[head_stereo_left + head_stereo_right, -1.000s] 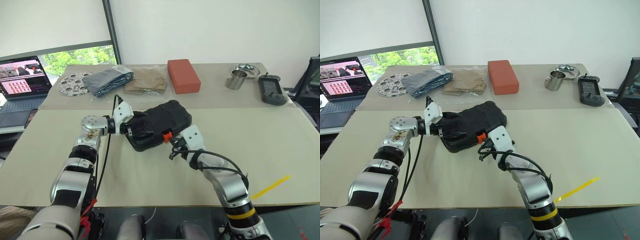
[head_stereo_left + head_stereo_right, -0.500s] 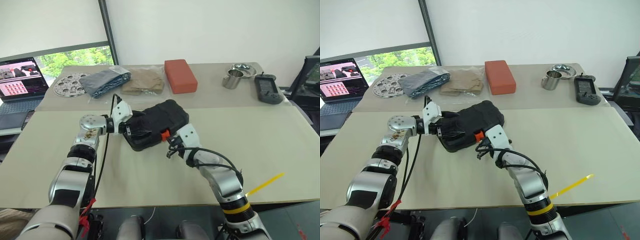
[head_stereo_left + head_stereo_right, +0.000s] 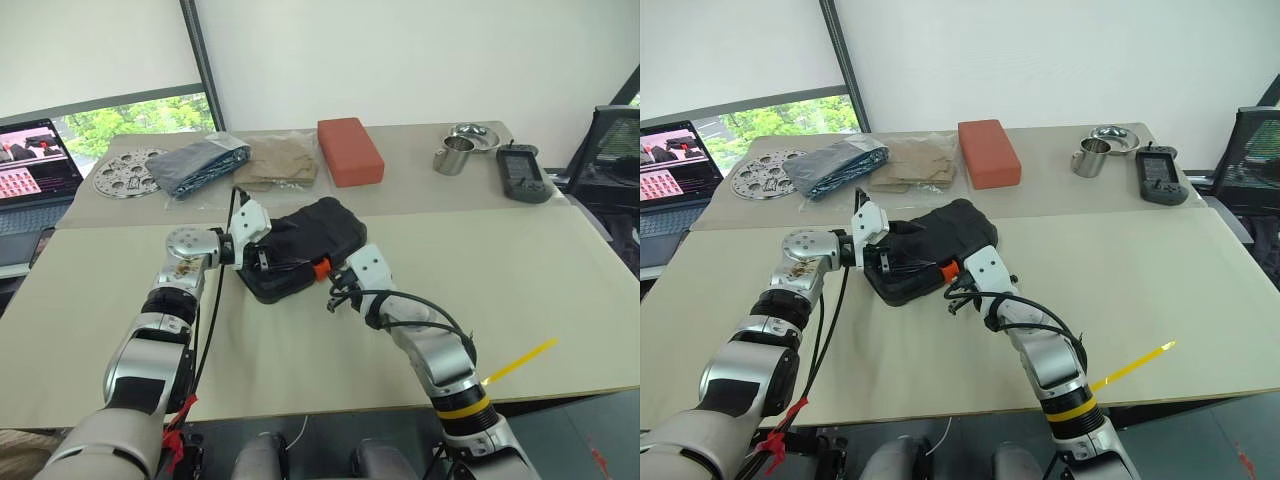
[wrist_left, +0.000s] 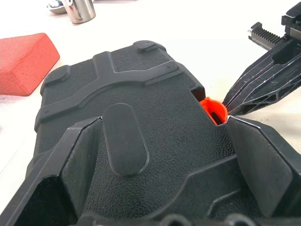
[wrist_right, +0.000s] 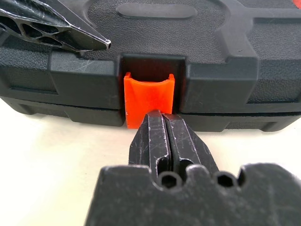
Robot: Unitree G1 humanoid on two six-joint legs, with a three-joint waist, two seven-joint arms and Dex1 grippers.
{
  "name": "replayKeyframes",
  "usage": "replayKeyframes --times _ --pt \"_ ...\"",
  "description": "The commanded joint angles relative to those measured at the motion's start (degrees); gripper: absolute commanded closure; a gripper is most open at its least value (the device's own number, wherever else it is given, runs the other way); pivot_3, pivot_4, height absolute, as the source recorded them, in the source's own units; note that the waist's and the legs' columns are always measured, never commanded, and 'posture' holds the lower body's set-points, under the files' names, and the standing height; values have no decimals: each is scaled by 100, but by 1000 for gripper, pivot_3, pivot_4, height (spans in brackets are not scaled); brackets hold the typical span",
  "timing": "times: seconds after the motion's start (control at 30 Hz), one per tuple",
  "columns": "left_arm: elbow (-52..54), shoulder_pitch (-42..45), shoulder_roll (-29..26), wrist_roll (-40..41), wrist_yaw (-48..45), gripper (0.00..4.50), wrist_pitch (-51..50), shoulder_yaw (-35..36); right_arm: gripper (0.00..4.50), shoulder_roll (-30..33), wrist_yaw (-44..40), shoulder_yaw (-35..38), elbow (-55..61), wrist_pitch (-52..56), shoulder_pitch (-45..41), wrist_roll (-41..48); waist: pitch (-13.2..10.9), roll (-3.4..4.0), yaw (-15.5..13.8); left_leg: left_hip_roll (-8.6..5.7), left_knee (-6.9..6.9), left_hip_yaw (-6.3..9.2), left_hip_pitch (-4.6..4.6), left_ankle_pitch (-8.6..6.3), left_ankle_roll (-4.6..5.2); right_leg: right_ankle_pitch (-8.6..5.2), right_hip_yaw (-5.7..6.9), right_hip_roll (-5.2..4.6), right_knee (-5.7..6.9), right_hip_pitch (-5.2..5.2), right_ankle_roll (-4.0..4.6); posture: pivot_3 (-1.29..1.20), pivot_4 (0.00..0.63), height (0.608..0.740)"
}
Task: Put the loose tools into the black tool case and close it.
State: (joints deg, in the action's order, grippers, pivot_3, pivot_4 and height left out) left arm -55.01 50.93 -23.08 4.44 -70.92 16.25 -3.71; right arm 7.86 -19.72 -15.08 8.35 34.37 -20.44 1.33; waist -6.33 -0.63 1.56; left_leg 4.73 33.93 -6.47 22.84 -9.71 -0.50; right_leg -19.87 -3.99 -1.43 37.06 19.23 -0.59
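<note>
In the head views, the black moulded-plastic tool case [image 3: 300, 247] lay lid-down on the beige table [image 3: 540, 270], well short of the red-orange rectangular block [image 3: 350, 150] and the steel cup [image 3: 452, 159] near a white wall.

In the left wrist view, the left gripper [image 4: 174, 155] was spread wide over the bumpy shell.

In the right wrist view, the right gripper [image 5: 164, 123], clenched empty, was pressed against the small orange latch [image 5: 148, 98]. A slip off it could be expected to leave the case unlatched or shove it aside.
</note>
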Motion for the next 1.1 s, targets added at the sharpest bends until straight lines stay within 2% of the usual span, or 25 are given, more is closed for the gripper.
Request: replayKeyframes --times 0.03,0.27,0.7,0.93,1.1 --pt "-257 -237 74 -342 -35 0 -74 -325 4469 -81 -17 0 -41 -224 -231 2 0 0 15 0 0 0 0 0 0 0 0 0 0 0 0 0 150 740" --pt "-270 -249 71 -328 -15 0 -70 -327 4469 -138 -195 -143 -244 -194 -299 32 2 2 101 4 -4 1 -3 0 0 0 -2 5 0 2 0 0 150 740" --pt "-265 -275 30 -308 39 0 -69 -306 4469 -85 -303 -142 -769 -499 -455 -39 1 2 94 4 -6 0 -3 0 0 0 -5 4 0 3 0 0 150 740" --pt "-117 -250 -140 -55 82 0 -162 -23 4469 615 -711 -43 -274 -211 -67 48 0 0 93 2 -7 0 -1 0 0 0 -5 2 -1 4 0 0 150 740" --pt "612 -357 -427 551 -45 0 -607 477 4469 1215 -1039 209 170 -119 359 200 -9 -12 129 10 -13 0 -1 0 0 -2 -13 10 -2 10 -3 0 150 740"
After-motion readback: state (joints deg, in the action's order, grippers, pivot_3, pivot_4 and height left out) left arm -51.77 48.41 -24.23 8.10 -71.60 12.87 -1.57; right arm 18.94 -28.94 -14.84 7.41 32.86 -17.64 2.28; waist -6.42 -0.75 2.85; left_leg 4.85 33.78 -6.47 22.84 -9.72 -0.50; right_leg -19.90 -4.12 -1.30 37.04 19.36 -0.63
